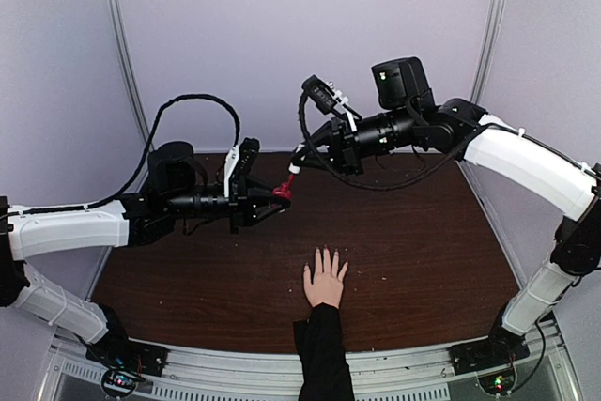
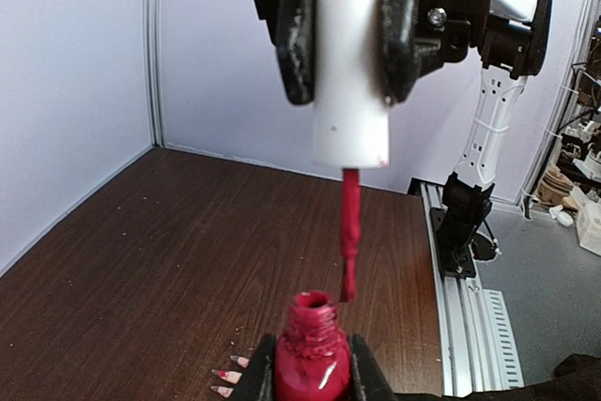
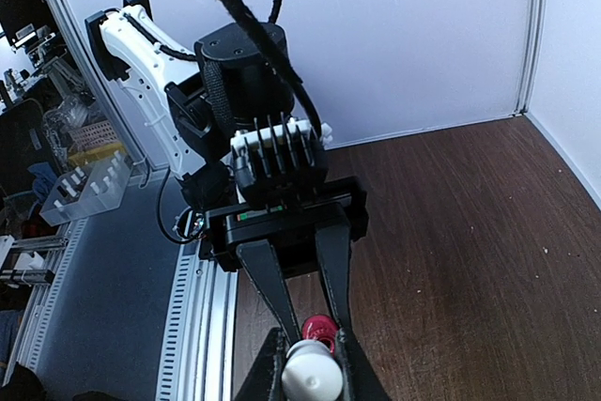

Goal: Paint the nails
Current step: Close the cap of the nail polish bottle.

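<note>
Spreading across the scene, the dark brown table (image 1: 423, 251) carried the two arms reaching in from left and right, their tips meeting above its far middle part. Nearer, a pale human hand (image 1: 325, 281) in a black sleeve (image 1: 322, 354) lay flat on the table, fingers pointing away, well apart from both grippers.

The left gripper (image 2: 313, 377) had its fingers clamped on the sides of a small bottle (image 2: 312, 363), held upright. The bottle's mouth was open and the glass was full of red polish, with red smeared around the neck. The right gripper (image 2: 349, 91) had its fingers pressed tight on a white cap (image 2: 349, 63) above the bottle. A red-coated brush (image 2: 349, 232) hung straight down from the cap, its tip level with the rim of the mouth and just right of it.

The top view alone showed the whole hand and where it lay. The left wrist view best showed the polish, the brush and, low beside the bottle, three fingertips whose nails (image 2: 217, 375) looked red; in the top view the nails were too small to tell. The right wrist view looked down on the cap's round top, the bottle's red neck just beyond it between the left gripper's fingers
</note>
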You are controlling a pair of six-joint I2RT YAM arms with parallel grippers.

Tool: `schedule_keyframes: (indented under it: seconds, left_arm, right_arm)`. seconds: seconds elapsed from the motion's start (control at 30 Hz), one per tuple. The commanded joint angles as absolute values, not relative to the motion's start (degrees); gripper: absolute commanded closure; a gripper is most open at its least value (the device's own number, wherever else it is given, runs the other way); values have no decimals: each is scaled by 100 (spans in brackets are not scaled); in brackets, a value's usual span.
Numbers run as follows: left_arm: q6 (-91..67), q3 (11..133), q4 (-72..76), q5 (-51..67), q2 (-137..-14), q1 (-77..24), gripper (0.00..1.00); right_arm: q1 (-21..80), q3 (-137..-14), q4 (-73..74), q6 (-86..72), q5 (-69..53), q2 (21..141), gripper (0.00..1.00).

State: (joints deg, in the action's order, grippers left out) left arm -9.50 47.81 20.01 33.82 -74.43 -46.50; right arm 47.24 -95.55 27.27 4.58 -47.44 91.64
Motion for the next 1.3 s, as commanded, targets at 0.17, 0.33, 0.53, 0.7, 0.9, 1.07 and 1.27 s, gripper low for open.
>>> schedule_keyframes:
  seconds: [0.17, 0.33, 0.53, 0.7, 0.9, 1.07, 1.27]
  left_arm:
    - [-847, 4832, 2396, 3590, -7321, -4693, 100]
    - [-789, 4859, 2341, 3642, -7339, -4736, 100]
    - [-791, 4863, 2338, 3583, -7309, -4737, 100]
    - [-817, 4856, 2355, 3534, -7295, -4736, 100]
    - [-868, 4819, 2419, 3456, -7270, -4737, 100]
    - [-894, 4806, 2452, 3421, -7252, -4737, 100]
    - [-903, 4814, 2470, 3435, -7277, -4737, 100]
  right_arm:
    - [4755, -9782, 2715, 488, -4542, 9153, 100]
    - [4753, -9821, 2744, 500, -4518, 9182, 100]
    - [4752, -9796, 2764, 517, -4595, 9211, 100]
    - [4756, -9767, 2775, 527, -4642, 9185, 100]
    - [4780, -9772, 2812, 552, -4669, 9205, 100]
    - [4788, -9756, 2830, 554, -4674, 9218, 100]
    - [4798, -9757, 2831, 554, -4642, 9244, 100]
